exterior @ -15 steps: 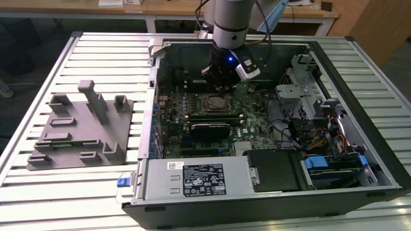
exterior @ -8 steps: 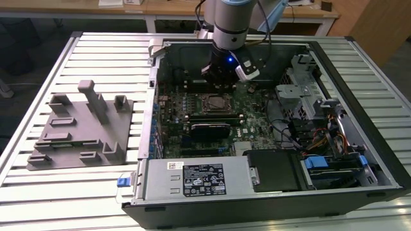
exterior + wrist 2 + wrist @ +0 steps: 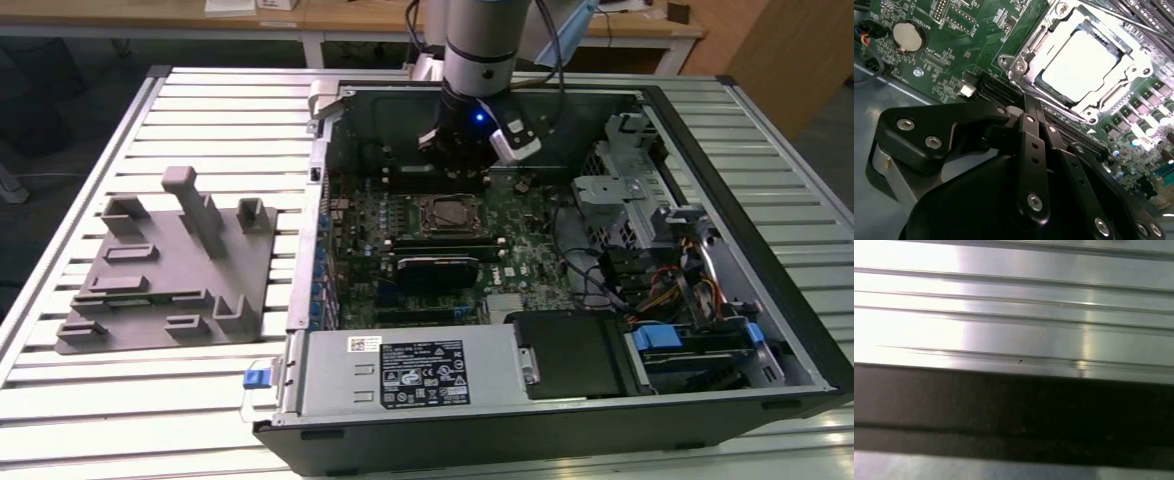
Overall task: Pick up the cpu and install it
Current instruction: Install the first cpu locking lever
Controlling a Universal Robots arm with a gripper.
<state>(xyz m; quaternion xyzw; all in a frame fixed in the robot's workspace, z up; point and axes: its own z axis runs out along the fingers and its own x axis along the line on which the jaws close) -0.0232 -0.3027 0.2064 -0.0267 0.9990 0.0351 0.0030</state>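
Tabletop: I see a ribbed aluminium slat surface; in the first wrist view its bright grooved slats run above a dark band.
Room: wooden desks stand behind the tabletop, with a wood panel at the exterior view's right.
Computer case: open, lying on the tabletop, motherboard facing up.
Grey tray: moulded, with upright posts, on the tabletop to the exterior view's left of the case, apart from it.
Cpu: I read it as seated flat in the socket frame on the motherboard; in the exterior view it sits near the board's middle.
Claw: fingers pressed together with nothing between them, tips just short of the socket frame; in the exterior view it hangs over the far part of the motherboard.
Arm: enters from above the case's far wall.
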